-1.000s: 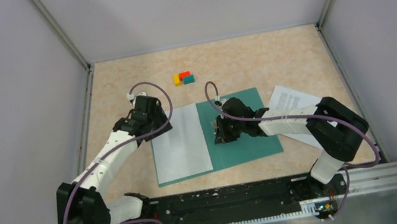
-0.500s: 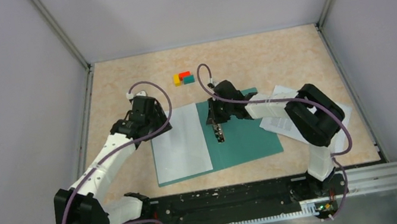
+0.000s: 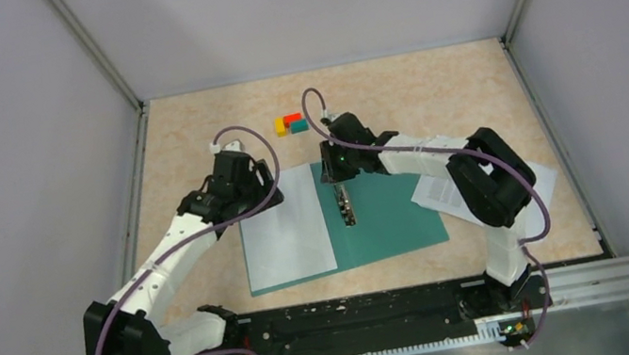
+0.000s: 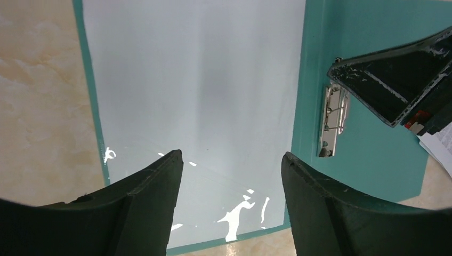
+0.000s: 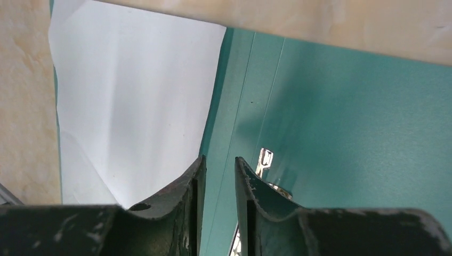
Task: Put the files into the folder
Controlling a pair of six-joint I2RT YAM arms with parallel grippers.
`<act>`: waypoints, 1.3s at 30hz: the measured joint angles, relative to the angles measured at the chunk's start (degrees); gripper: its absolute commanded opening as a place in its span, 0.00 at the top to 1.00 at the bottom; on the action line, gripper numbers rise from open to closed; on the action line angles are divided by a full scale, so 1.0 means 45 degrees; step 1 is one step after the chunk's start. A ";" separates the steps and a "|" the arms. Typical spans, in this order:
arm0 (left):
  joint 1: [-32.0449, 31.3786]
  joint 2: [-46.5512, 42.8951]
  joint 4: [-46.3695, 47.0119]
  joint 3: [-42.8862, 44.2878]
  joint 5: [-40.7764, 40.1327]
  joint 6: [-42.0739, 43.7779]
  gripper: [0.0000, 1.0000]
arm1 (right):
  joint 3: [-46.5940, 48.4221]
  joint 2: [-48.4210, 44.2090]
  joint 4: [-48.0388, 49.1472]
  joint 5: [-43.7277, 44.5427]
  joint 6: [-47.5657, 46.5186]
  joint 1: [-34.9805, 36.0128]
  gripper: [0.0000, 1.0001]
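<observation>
Teal folder (image 3: 393, 217) lies open and flat on the table (image 3: 449, 89), about mid-table between the two arms. Its spine runs roughly from near to far, and the open spread is longest from left to right. A white sheet (image 3: 285, 225) covers the left half, its long axis along the spine, with a thin teal margin showing at its left and near edges. The right half is bare. A metal clip (image 3: 346, 206) lies lengthwise on the spine. A printed sheet (image 3: 435, 194) rests just right of the folder, partly under the right arm (image 3: 483, 179) and skewed relative to the folder.

The left jaws are wide apart with nothing between them, above the white sheet. The right jaws are almost together with only a narrow gap, nothing in them, pointing down at the far part of the clip.

A second ago the right jaws sat over the near end of the clip. They have since moved toward the folder's far edge, and the near part of the clip now shows. The folder, the white sheet and the left arm (image 3: 177, 237) have barely changed.
</observation>
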 measured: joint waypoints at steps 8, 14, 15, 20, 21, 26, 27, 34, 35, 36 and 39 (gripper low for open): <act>-0.1919 0.1851 0.0743 0.0801 -0.0102 -0.0214 0.26 | -0.0471 -0.2749 -0.1695 0.1943 -0.0306 -0.0437 0.28; -0.4143 0.4862 0.1287 0.3220 -0.1020 -0.0772 0.26 | -0.2084 -0.5557 -0.2079 0.2871 -0.0053 -0.2676 0.26; -0.4488 0.5629 0.1331 0.3944 -0.1297 -0.0821 0.27 | -0.2234 -0.5663 -0.2113 0.2987 0.0015 -0.3011 0.26; -0.5382 0.8573 0.0971 0.6465 -0.2701 -0.0937 0.29 | -0.3075 -0.5678 -0.2234 0.3109 0.0136 -0.3109 0.27; -0.5459 0.8956 0.0850 0.6742 -0.2992 -0.0971 0.30 | -0.3298 -0.5683 -0.2273 0.3094 0.0155 -0.3075 0.27; -0.5489 0.9763 0.0282 0.6951 -0.3842 -0.1073 0.36 | -0.4080 -0.5892 -0.2477 0.3084 0.0233 -0.3070 0.29; -0.5474 0.9787 0.0238 0.6951 -0.3881 -0.1088 0.37 | -0.4177 -0.5955 -0.2497 0.3070 0.0238 -0.3070 0.29; -0.5459 1.0088 0.0243 0.6975 -0.3944 -0.1083 0.40 | -0.4478 -0.6353 -0.2477 0.2997 0.0267 -0.3070 0.29; -0.5459 1.0180 0.0257 0.6975 -0.3886 -0.1059 0.40 | -0.4483 -0.6421 -0.2497 0.2992 0.0267 -0.3070 0.29; -0.5459 1.0278 0.0272 0.6970 -0.3808 -0.1044 0.40 | -0.4483 -0.6465 -0.2482 0.2997 0.0267 -0.3070 0.29; -0.5459 1.0520 0.0311 0.6970 -0.3687 -0.1015 0.41 | -0.4483 -0.6625 -0.2482 0.2992 0.0262 -0.3070 0.29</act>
